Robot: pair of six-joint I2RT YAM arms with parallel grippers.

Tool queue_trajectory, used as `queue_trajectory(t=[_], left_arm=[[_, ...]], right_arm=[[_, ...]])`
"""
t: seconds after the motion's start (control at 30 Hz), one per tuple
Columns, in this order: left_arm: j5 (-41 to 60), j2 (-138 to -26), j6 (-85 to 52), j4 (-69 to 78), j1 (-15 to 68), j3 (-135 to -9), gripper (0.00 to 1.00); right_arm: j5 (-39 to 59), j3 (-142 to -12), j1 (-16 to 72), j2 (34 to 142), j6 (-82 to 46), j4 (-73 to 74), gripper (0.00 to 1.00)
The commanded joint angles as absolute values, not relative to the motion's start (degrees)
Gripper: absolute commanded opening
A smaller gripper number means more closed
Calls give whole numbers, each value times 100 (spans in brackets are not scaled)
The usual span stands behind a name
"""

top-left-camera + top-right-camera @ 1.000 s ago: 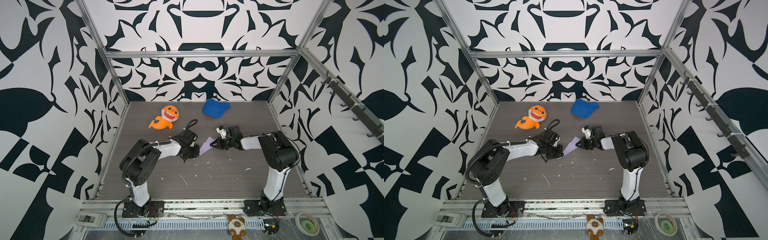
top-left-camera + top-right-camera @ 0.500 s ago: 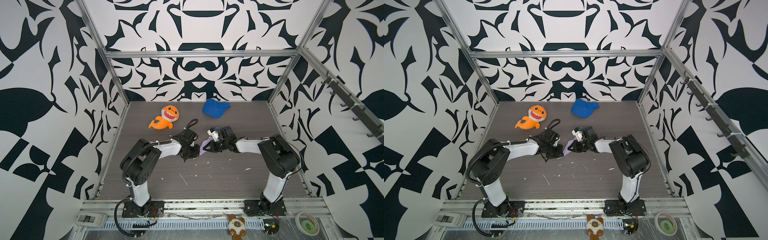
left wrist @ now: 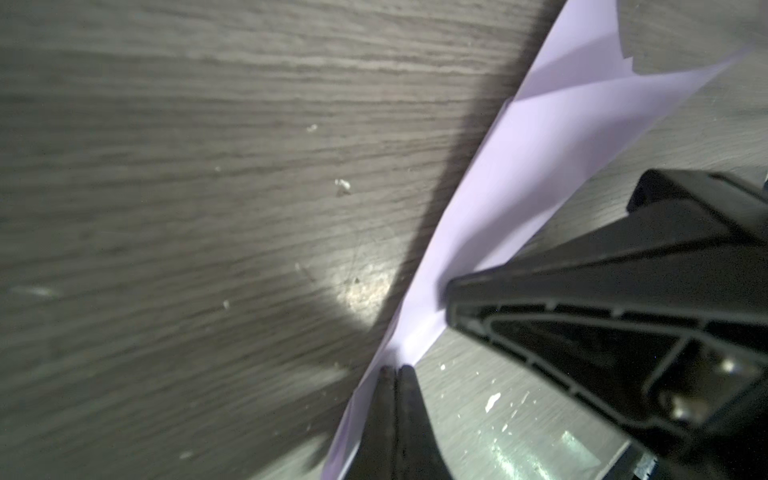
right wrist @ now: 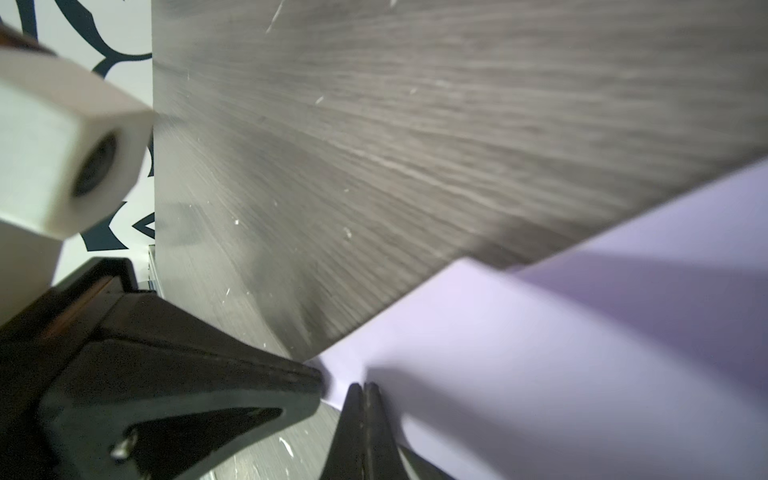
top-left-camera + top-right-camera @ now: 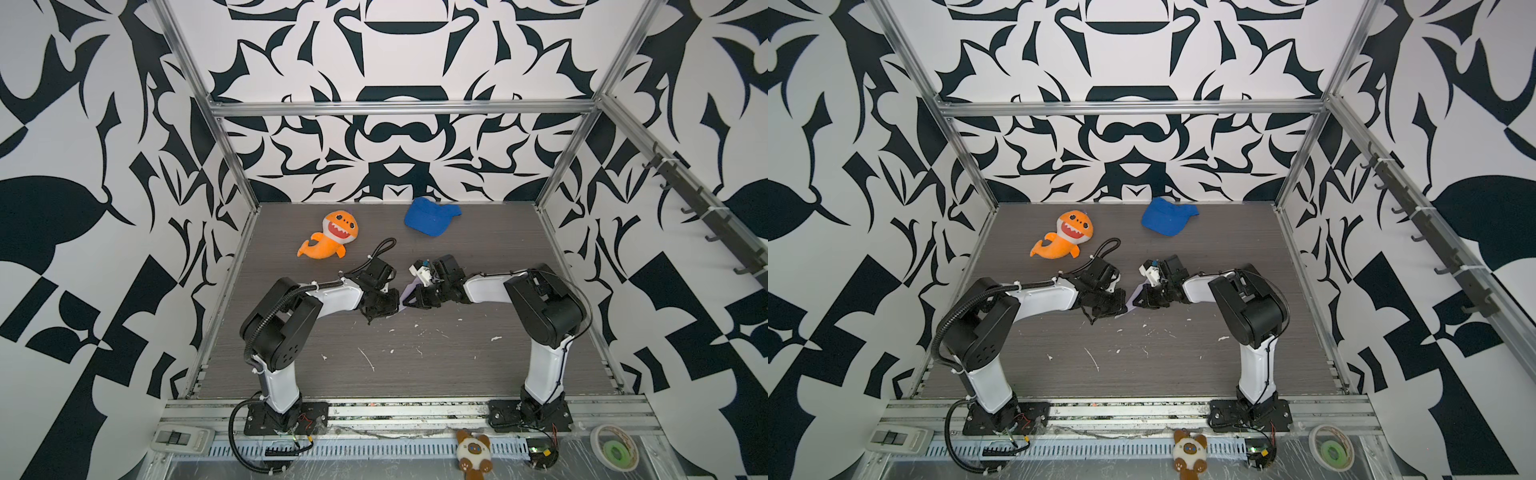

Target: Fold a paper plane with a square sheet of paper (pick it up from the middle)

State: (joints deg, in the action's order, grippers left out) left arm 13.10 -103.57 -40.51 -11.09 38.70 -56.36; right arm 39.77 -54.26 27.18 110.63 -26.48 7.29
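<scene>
The square sheet of paper (image 5: 406, 289) (image 5: 1135, 296) is pale lavender and folded into a narrow pointed strip with creases (image 3: 540, 145) (image 4: 540, 353). It lies mid-table, mostly hidden under both gripper heads in both top views. My left gripper (image 5: 397, 306) (image 3: 392, 369) is shut, its tips touching the paper's narrow end. My right gripper (image 5: 410, 300) (image 4: 363, 385) is shut too, its tips resting on the paper's surface. The two grippers nearly touch. The right gripper's fingers (image 3: 582, 291) show in the left wrist view and the left gripper's fingers (image 4: 208, 386) in the right wrist view.
An orange plush shark (image 5: 332, 235) lies at the back left and a blue cap (image 5: 430, 216) at the back middle. White scraps (image 5: 424, 332) dot the wood-grain table (image 5: 415, 365) in front of the grippers. A cable loop (image 5: 384, 246) rises behind the left wrist.
My right gripper has slid left along the paper until it meets the left gripper, and much less lavender shows between them. The left arm has stayed put.
</scene>
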Motion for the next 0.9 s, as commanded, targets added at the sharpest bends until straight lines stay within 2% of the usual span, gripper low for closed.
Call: queue_trajectory(t=[0.0,0.5,0.87], left_arm=[[801,-10696,-4008,-1957,3815,-5436,0],[805,-10696,-3999,-1980,3797,-5449,0],[838,-10696,-3973,-1982,3792,-5459,0]], right_arm=[[3652,-5360,2355,10991,-2393,408,4],[3656,-5370,1283,10923,-2195,250,3],[3649,-5299,841,10896,-2312,534,2]])
